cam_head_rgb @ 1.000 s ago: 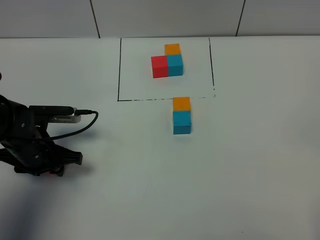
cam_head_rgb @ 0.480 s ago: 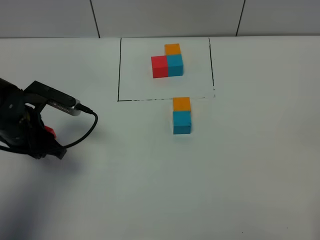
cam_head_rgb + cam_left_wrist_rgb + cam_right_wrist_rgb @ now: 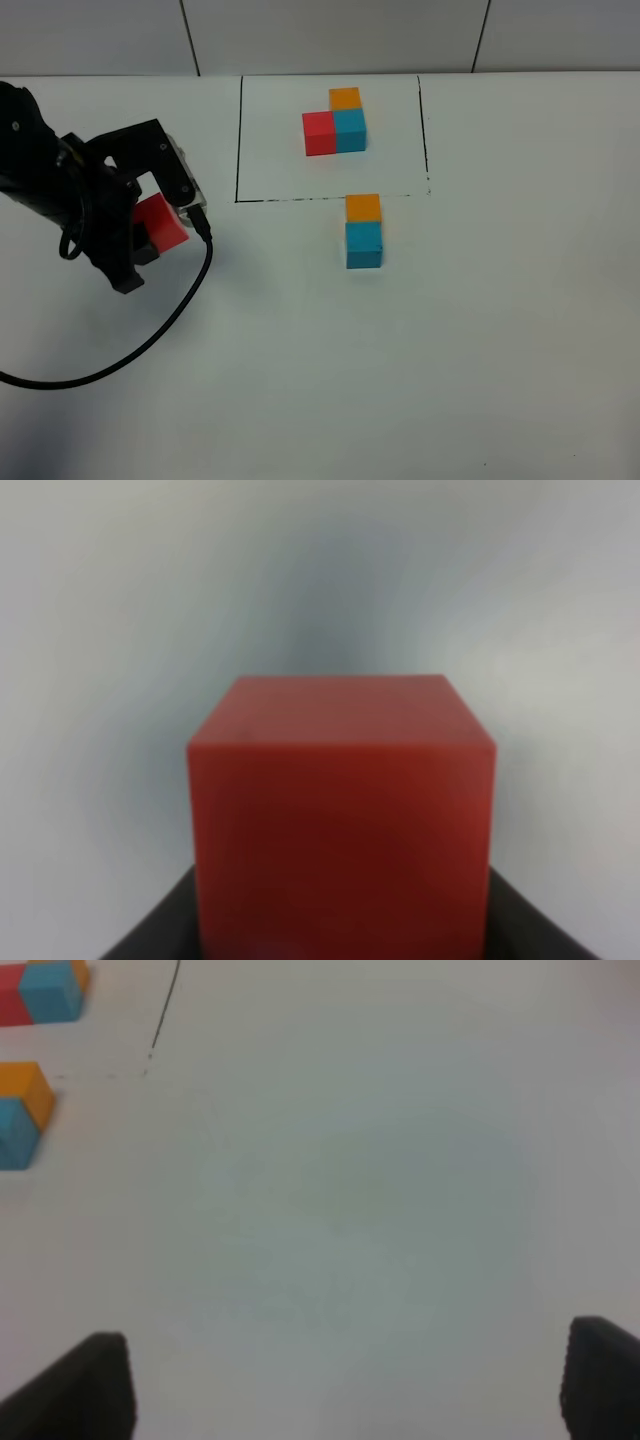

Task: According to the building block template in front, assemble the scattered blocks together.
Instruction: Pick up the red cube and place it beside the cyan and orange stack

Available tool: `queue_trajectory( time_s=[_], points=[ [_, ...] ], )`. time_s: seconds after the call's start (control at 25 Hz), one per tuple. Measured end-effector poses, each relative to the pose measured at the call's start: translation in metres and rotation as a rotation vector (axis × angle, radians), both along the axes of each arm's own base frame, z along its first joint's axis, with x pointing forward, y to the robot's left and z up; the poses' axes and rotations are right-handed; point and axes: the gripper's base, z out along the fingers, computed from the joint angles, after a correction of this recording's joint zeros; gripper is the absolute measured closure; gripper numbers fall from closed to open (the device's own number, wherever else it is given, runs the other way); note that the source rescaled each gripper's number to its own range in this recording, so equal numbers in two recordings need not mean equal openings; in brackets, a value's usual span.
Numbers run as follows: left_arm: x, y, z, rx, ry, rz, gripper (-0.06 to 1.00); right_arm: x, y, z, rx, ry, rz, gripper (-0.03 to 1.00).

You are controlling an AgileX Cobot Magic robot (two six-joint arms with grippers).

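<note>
The building block template of joined red, cyan-blue and orange cubes sits inside the black drawn rectangle at the back of the table. Just in front of that frame an orange block touches a cyan-blue block in a line. At the left, my left gripper is shut on the red block and holds it above the table; the block fills its wrist view. My right gripper is open over bare table, right of the two blocks; it does not show in the exterior high view.
The black drawn rectangle marks the back middle of the white table. A black cable loops from the left arm across the table's left side. A tiled wall runs behind the table.
My left arm has risen from the table at the far left and swung up and to the right, carrying the red block with it. The orange and cyan-blue blocks have not moved.
</note>
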Motion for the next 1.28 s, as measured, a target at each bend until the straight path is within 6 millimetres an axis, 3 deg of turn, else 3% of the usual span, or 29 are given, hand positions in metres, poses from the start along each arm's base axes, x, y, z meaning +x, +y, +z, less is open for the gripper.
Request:
queue_trajectory(
  time_s=[0.2,0.4,0.68,1.0,1.28],
  points=[
    [0.017,-0.018,0.007,-0.003,0.001,-0.110,0.94,0.000,0.000,0.000,0.000,0.000,0.000,0.24],
    [0.031,-0.051,-0.019,0.092,0.116,-0.254,0.94,0.000,0.000,0.000,0.000,0.000,0.000,0.24],
    [0.048,-0.096,-0.046,0.235,0.150,-0.390,0.94,0.000,0.000,0.000,0.000,0.000,0.000,0.24],
    [0.065,-0.133,-0.064,0.262,0.160,-0.431,0.94,0.000,0.000,0.000,0.000,0.000,0.000,0.24],
    [0.064,-0.154,-0.078,0.268,0.177,-0.442,0.94,0.000,0.000,0.000,0.000,0.000,0.000,0.24]
  ],
)
